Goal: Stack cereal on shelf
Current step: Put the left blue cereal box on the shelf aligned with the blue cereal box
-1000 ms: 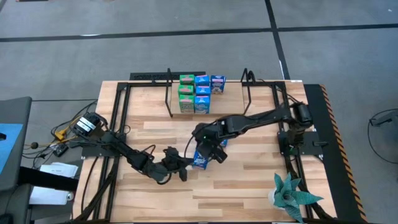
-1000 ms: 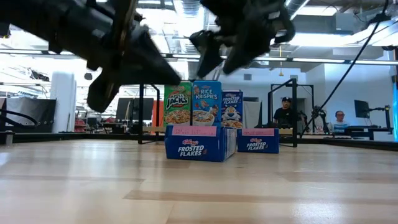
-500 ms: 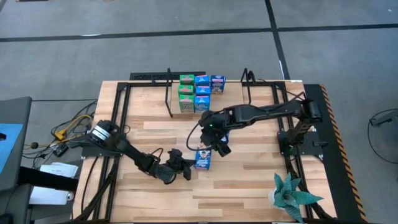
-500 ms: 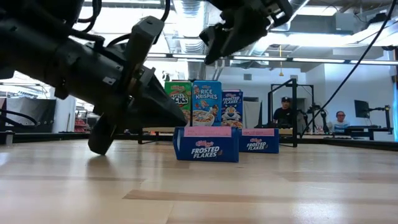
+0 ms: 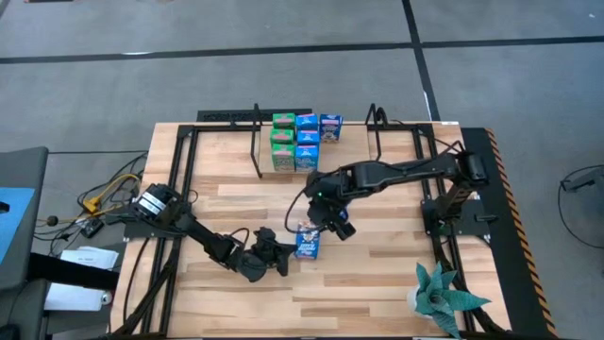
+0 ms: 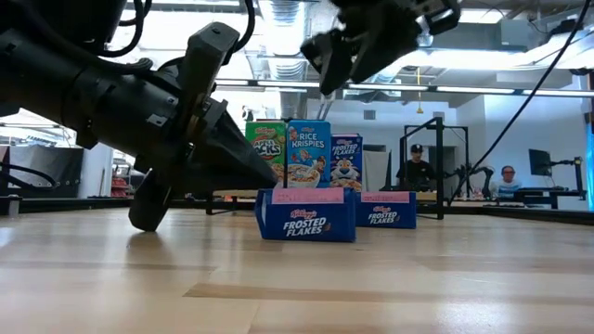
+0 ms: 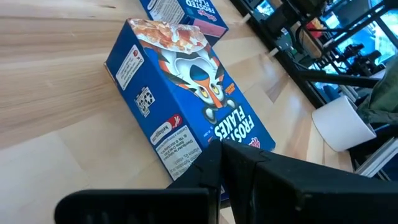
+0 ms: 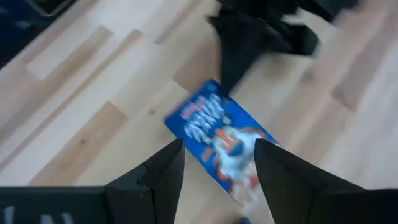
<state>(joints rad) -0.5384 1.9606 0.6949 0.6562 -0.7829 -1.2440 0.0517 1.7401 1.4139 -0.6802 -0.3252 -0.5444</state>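
Observation:
A dark blue Frosted Flakes cereal box [image 5: 308,243] lies flat, picture side up, mid-table [image 7: 186,81]. My left gripper [image 5: 280,255] is shut, low over the wood, with its tips at the box's left side [image 6: 267,182]. My right gripper [image 5: 332,225] hangs open well above the box [image 8: 217,134], touching nothing [image 6: 357,57]. A second dark blue box [image 6: 385,211] lies just beyond the first one. At the far edge is the shelf [image 5: 257,142], with green, light blue and dark blue boxes [image 5: 304,140] standing on it. My left gripper has its shut fingertips [image 7: 219,152] against the lying box's left long side [image 7: 180,152], close to the near end. It comes from the table's left, slanting slightly down. The box lies flat on the wood.
Black frame rails [image 5: 184,179] run along the table's left and right sides. A green plant in a white pot [image 5: 442,297] stands at the near right corner. People sit in the room beyond the table [image 6: 422,167].
My left gripper has sunk toward the table and come up against the box's left side. The box has turned a little and slid slightly toward the table's right. My right gripper has risen and drawn back from the box toward the far right.

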